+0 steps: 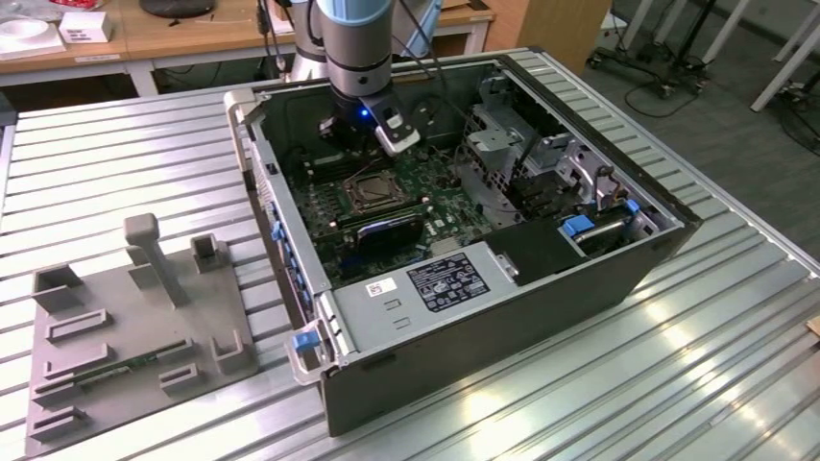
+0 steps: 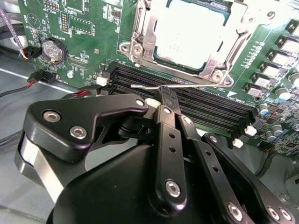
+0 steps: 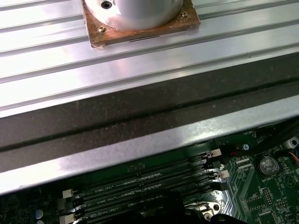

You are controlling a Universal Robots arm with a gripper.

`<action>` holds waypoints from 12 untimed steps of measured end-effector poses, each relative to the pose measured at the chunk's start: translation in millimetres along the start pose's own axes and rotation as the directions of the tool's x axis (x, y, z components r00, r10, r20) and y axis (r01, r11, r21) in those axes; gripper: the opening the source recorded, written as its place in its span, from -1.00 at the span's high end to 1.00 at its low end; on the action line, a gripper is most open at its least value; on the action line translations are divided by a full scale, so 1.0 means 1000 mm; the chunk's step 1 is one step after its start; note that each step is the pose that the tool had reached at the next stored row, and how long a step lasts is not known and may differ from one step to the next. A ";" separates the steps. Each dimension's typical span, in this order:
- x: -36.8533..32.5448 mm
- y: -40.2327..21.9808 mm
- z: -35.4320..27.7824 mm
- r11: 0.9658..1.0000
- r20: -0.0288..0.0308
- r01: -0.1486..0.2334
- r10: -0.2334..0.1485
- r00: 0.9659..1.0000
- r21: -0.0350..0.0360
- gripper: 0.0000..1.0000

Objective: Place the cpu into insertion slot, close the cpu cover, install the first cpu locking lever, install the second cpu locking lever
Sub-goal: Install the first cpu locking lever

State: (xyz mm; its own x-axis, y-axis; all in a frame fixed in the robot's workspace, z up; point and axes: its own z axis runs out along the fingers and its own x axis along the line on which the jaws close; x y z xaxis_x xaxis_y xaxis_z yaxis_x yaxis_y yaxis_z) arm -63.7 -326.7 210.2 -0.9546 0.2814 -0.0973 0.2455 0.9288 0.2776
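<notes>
1. One pale, square cpu (image 2: 189, 32) sits on the green board (image 2: 88, 28), framed by the shut silver cover (image 2: 145, 35).
2. End effector (image 2: 167, 95) closed narrow, its tip touching a thin wire lever (image 2: 145, 86).

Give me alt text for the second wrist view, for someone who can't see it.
The black gripper touches a thin silver lever beside the memory slots. Beyond it, the cpu sits under the closed cover on the green motherboard.

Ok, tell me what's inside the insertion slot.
The cpu lies inside the insertion slot, with the cpu cover closed down around its edges. The slot's floor under the cpu is covered, so it cannot be seen.
</notes>
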 end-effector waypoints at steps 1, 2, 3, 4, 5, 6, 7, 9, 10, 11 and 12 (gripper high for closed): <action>0.0000 0.0000 0.0000 1.000 0.000 0.000 0.000 1.000 -0.001 0.79; 0.0000 -0.0001 0.0000 1.000 0.000 0.000 0.000 1.000 -0.002 0.79; 0.0000 -0.0002 -0.0001 1.000 -0.001 0.000 0.000 1.000 -0.002 0.79; -0.0001 -0.0003 -0.0001 1.000 -0.001 0.000 0.000 1.000 -0.002 0.79; -0.0001 -0.0004 -0.0001 1.000 -0.001 0.000 0.000 1.000 -0.002 0.79; -0.0002 -0.0007 -0.0002 1.000 -0.001 0.000 0.000 1.000 -0.002 0.79; -0.0003 -0.0009 -0.0003 1.000 -0.001 0.000 0.000 1.000 -0.002 0.79; -0.0004 -0.0014 -0.0004 1.000 -0.001 0.000 0.000 1.000 -0.002 0.79; -0.0005 -0.0016 -0.0004 1.000 -0.001 0.000 0.000 1.000 -0.002 0.79; -0.0005 -0.0017 -0.0005 1.000 -0.001 0.000 0.000 1.000 -0.002 0.79; -0.0005 -0.0017 -0.0005 1.000 -0.001 0.000 0.000 1.000 -0.002 0.79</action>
State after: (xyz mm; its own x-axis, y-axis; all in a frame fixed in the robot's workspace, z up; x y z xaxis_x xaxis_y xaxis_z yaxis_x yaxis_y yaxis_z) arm -63.7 -328.6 210.3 -0.9546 0.2817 -0.0966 0.2456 0.9282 0.2794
